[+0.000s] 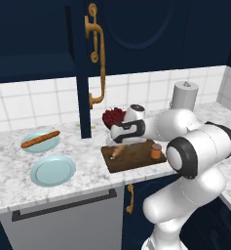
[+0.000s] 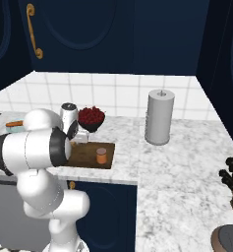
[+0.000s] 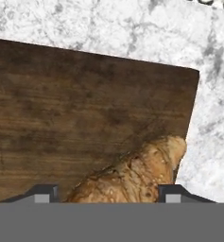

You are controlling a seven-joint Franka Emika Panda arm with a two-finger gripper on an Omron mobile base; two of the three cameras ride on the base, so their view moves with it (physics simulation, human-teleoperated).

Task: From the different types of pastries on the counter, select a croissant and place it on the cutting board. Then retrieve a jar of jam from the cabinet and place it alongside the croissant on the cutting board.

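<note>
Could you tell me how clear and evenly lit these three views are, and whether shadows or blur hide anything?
Left base view: soft, even light, faint shadow under the cutting board. Right base view: dim upper cabinet, bright counter. Hand view: sharp wood grain, croissant cut off by the bottom edge, no glare.

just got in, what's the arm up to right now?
The gripper is low over the cutting board, its fingertips on either side of the croissant, which lies at the board's edge. The jaws are apart; whether they grip it I can't tell. The jar of jam already stands on the board. The bread stick lies on a blue plate, and a cabinet door hangs open.
</note>
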